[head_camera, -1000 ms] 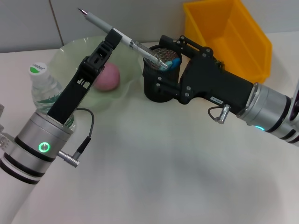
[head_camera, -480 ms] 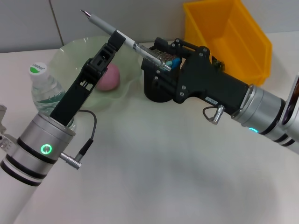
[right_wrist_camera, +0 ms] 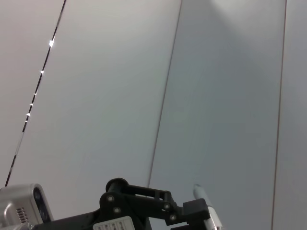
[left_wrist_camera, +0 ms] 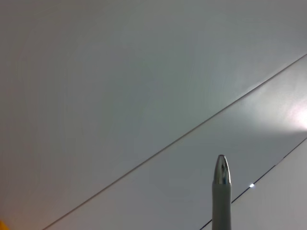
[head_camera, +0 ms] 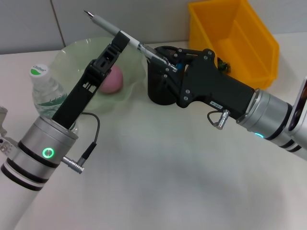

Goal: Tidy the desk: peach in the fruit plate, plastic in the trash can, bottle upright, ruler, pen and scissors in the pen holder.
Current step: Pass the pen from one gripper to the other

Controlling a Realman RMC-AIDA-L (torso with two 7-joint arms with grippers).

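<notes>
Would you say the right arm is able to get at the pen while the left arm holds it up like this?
Probably yes: the right tool is already at the pen's lower end above the pen holder, while the left tool grips it midway.

You have a plain white tabletop [head_camera: 158,163] in front of you, running back to a grey wall. At the far left a pale green fruit plate [head_camera: 72,55] sits on it, and a pink peach [head_camera: 112,79] lies inside that plate. Just left of the plate, a clear bottle [head_camera: 45,91] with a white cap stands upright on the tabletop. A black mesh pen holder [head_camera: 157,88] stands just right of the plate, near the far middle. At the far right you see a yellow bin [head_camera: 240,43] resting on the tabletop, well apart from the bottle.
</notes>
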